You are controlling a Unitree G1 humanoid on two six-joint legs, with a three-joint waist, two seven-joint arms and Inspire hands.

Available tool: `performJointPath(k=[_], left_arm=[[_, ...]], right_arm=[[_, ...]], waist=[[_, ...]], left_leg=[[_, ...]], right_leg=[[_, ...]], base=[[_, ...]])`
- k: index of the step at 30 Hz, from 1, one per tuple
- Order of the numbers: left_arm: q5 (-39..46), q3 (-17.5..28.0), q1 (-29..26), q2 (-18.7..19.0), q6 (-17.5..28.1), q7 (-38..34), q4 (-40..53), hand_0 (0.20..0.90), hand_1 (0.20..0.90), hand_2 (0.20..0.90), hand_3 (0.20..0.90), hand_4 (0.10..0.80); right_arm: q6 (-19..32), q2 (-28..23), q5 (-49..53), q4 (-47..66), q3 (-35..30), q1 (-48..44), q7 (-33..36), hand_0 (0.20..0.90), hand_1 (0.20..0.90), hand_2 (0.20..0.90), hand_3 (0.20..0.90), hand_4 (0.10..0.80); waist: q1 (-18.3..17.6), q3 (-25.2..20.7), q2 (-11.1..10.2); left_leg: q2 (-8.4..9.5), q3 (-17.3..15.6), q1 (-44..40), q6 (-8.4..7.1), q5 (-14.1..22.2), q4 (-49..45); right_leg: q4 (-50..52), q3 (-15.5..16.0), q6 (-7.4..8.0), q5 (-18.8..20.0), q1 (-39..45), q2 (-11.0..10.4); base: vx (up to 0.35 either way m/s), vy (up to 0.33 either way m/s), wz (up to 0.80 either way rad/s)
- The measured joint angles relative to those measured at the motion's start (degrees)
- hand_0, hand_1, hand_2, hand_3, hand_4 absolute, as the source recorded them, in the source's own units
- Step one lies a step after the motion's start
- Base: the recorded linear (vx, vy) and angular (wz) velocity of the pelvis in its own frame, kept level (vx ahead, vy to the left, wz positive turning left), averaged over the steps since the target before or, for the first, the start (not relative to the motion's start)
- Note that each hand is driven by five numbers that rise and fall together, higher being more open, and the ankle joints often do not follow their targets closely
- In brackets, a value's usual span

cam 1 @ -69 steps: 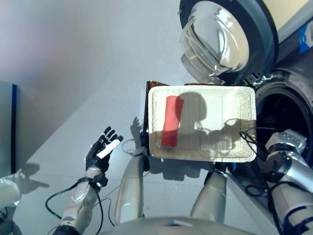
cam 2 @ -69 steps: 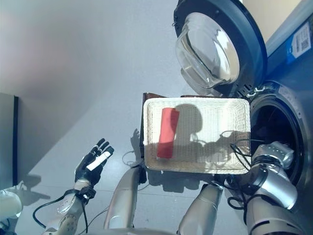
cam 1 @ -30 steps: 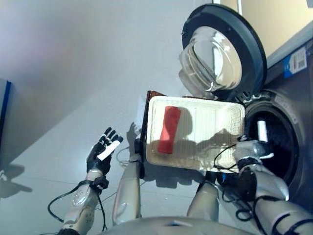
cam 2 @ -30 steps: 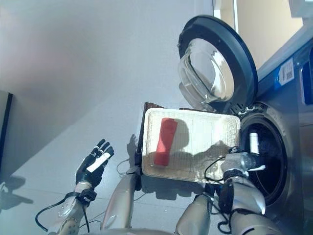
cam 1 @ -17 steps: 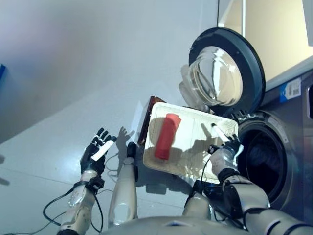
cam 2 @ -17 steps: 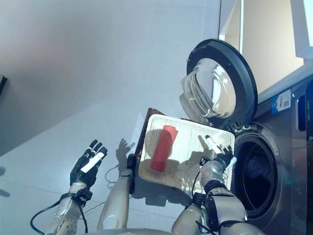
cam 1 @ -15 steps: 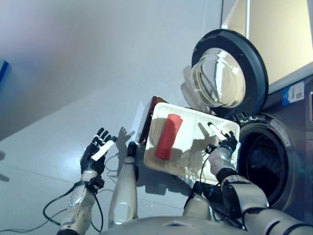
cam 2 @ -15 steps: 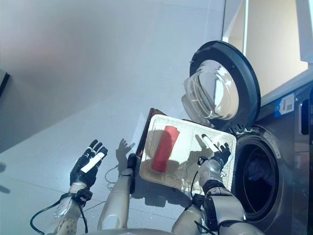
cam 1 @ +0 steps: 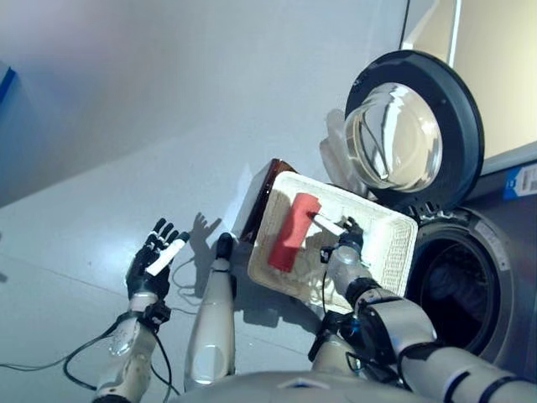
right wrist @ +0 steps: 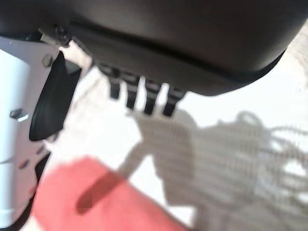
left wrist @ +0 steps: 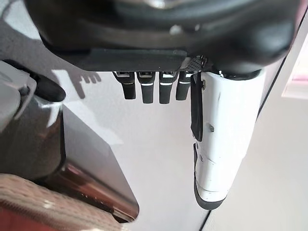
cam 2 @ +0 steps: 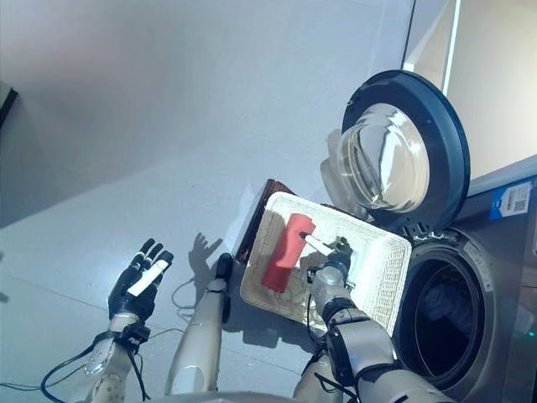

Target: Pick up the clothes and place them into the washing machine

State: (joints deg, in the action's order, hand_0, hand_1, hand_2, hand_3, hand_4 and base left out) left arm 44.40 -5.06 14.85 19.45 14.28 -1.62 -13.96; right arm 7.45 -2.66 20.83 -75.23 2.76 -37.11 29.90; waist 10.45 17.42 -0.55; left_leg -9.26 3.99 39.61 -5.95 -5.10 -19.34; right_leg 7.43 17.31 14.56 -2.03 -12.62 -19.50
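Note:
A red rolled cloth [cam 1: 289, 233] lies in the shallow wicker basket [cam 1: 382, 245], toward its left side; it also shows in the right eye view [cam 2: 284, 242]. My right hand [cam 1: 342, 245] hovers over the middle of the basket, just right of the cloth, with fingers straight and its white-covered thumb pointing at the cloth's upper end. In the right wrist view its fingers [right wrist: 140, 95] are straight above the wicker, with the red cloth [right wrist: 96, 197] just below them. My left hand [cam 1: 153, 260] is open and empty over the floor at the left; its straight fingers [left wrist: 150, 87] show in the left wrist view.
The basket rests on a low dark brown box [cam 1: 262, 195]. The washing machine's round door [cam 1: 415, 134] stands open behind the basket. The dark drum opening [cam 1: 457, 285] is to the right of the basket. Grey floor [cam 1: 126, 151] lies to the left.
My right hand has come out of the drum opening and moved left across the basket to the red cloth. The camera has shifted. My left hand has stayed open in place.

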Motion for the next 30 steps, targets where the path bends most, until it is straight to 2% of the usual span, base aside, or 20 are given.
performJointPath(k=[5, 8, 12, 19, 21, 26, 29, 30], left_arm=[[-1.11, -0.05, -0.41, -0.01, 0.0, -1.09, 0.39, 0.9, 0.9, 0.9, 0.9, 0.8], [-1.2, -0.01, -0.97, -0.04, 0.0, -1.58, 0.51, 0.9, 0.9, 0.9, 0.9, 0.8], [-1.2, 0.02, -1.08, -0.04, 0.02, -1.61, 0.78, 0.9, 0.9, 0.9, 0.9, 0.8], [-1.19, 0.03, 0.1, -0.07, 0.01, -1.91, 0.94, 0.9, 0.9, 0.9, 0.9, 0.8], [-1.2, 0.04, 0.3, -0.02, 0.15, -2.03, 1.18, 0.9, 0.9, 0.9, 0.9, 0.8], [-1.21, 0.11, 0.82, 0.13, 0.08, -2.12, 1.18, 0.9, 0.9, 0.9, 0.9, 0.8], [-1.3, 0.05, 0.76, 0.27, 0.08, -2.08, 1.24, 0.9, 0.9, 0.9, 0.9, 0.8], [-1.54, 0.03, 0.72, 0.42, 0.08, -2.08, 1.26, 0.9, 0.9, 0.9, 0.9, 0.8]], right_arm=[[-0.11, 0.53, -1.39, 0.26, 2.25, -1.7, 0.24, 0.9, 0.9, 0.9, 0.9, 0.8], [-0.17, 0.94, -2.11, 0.32, 2.39, -1.77, 0.16, 0.9, 0.9, 0.9, 0.9, 0.8], [-0.56, 0.82, -3.71, 0.37, 4.46, -1.67, 1.3, 0.9, 0.9, 0.9, 0.9, 0.8], [-2.42, 0.54, -8.46, 0.15, 4.56, -1.82, 2.56, 0.9, 0.9, 0.9, 0.9, 0.8], [-2.61, 0.6, -9.43, -0.31, 4.7, -1.95, 3.57, 0.9, 0.9, 0.9, 0.9, 0.8], [-3.84, 0.56, -10.48, -1.58, 5.0, -1.88, 6.09, 0.9, 0.9, 0.9, 0.9, 0.8], [-4.39, 0.37, -11.39, -2.76, 5.21, -2.04, 7.1, 0.9, 0.9, 0.9, 0.9, 0.8], [-4.87, 0.38, -11.44, -2.76, 5.33, -2.09, 7.59, 0.746, 0.746, 0.746, 0.746, 0.69]], waist=[[-0.21, 2.76, 0.49], [-0.27, 3.81, 0.95], [-0.36, 4.17, 1.33], [0.07, 4.31, 1.63], [0.29, 4.14, 1.74], [2.36, 3.99, 1.52], [2.94, 3.56, 1.3], [2.93, 3.31, 1.33]], left_leg=[[0.13, -0.17, 3.95, 1.38, 3.17, -6.83], [0.84, -0.6, 6.21, 2.37, 6.72, -13.15], [1.55, -0.97, 7.55, 3.54, 8.6, -16.66], [2.14, -0.31, 8.34, 3.19, 8.39, -15.84], [2.26, 0.15, 8.96, 2.91, 7.24, -15.16], [2.42, 0.88, 9.16, 2.24, 6.77, -14.22], [3.11, 1.34, 9.51, 2.17, 6.72, -14.08], [3.12, 1.61, 9.98, 2.16, 6.7, -14.1]], right_leg=[[6.56, -2.49, -0.28, -2.22, -4.39, -1.14], [11.96, -4.33, -0.28, -4.65, -6.8, -2.84], [15.57, -5.64, -0.4, -6.48, -8.34, -4.27], [17.56, -5.39, -0.26, -8.26, -8.94, -4.74], [18.15, -5.06, -0.27, -9.29, -9.07, -4.75], [18.81, -3.94, -0.34, -10.65, -8.8, -4.57], [18.7, -3.24, -0.42, -10.97, -8.78, -4.74], [18.66, -2.94, -0.39, -11.01, -8.8, -4.74]], base=[[-0.03, 0.081, -0.11], [-0.009, 0.062, -0.09], [-0.003, 0.022, 0.02], [0.029, -0.023, 0.13], [0.066, -0.052, 0.32], [0.028, -0.032, 0.12], [0.008, -0.01, 0.09], [0.014, -0.032, 0.13]])
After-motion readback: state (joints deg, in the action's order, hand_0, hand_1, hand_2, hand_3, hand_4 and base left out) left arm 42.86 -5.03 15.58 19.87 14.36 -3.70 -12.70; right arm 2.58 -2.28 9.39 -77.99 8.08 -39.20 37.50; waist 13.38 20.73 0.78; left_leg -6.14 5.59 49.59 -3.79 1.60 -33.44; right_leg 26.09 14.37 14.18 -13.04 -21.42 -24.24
